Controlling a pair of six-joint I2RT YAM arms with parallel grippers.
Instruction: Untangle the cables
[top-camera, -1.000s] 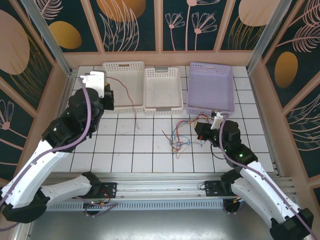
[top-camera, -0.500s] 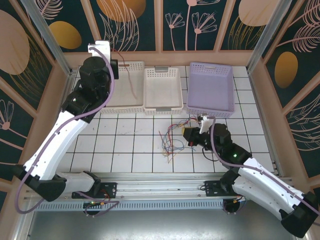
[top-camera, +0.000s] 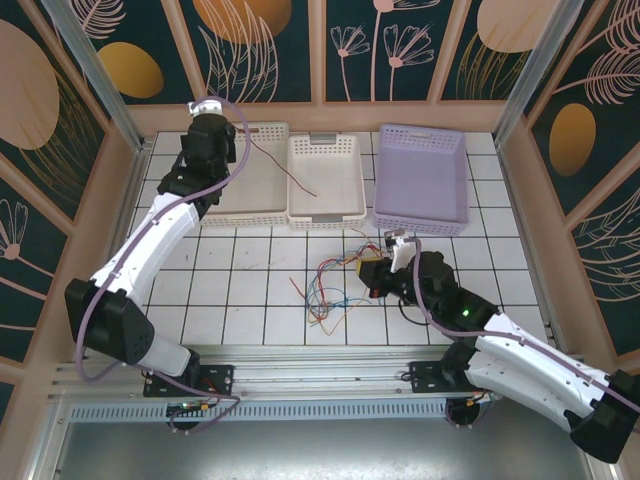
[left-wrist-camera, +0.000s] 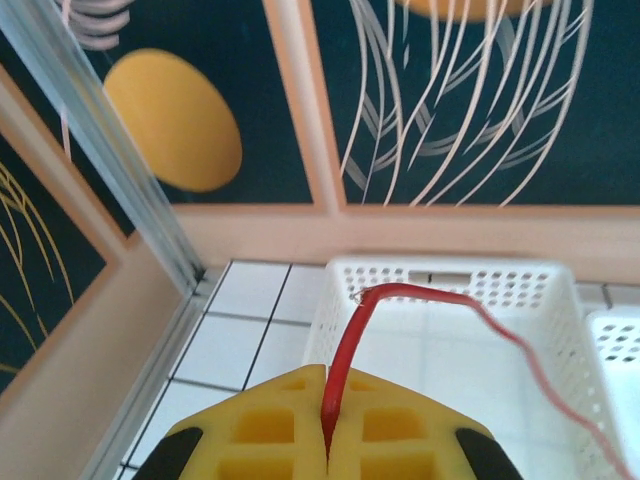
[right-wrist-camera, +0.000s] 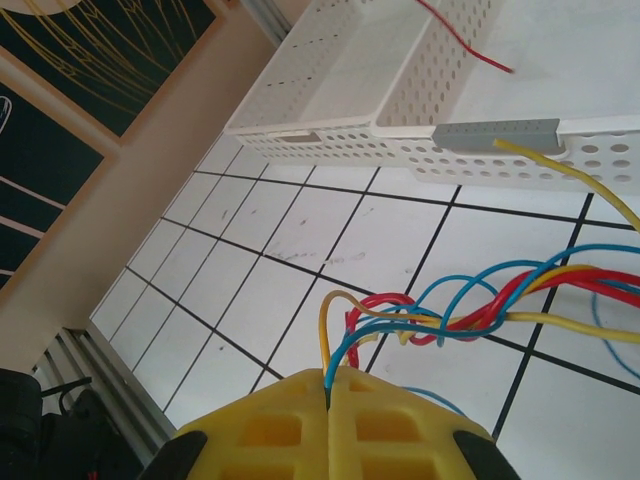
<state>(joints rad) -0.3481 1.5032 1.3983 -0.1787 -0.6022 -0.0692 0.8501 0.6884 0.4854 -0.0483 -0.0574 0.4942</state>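
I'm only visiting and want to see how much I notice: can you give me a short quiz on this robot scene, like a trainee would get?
1. True or false: the left gripper is shut on a red wire.
2. Where does that wire's free end reach? A the left white basket; B the middle white basket; C the purple basket.
3. Short answer: what is the right gripper shut on?
Key: 1 true; 2 B; 3 the tangle of coloured wires on the tiles.
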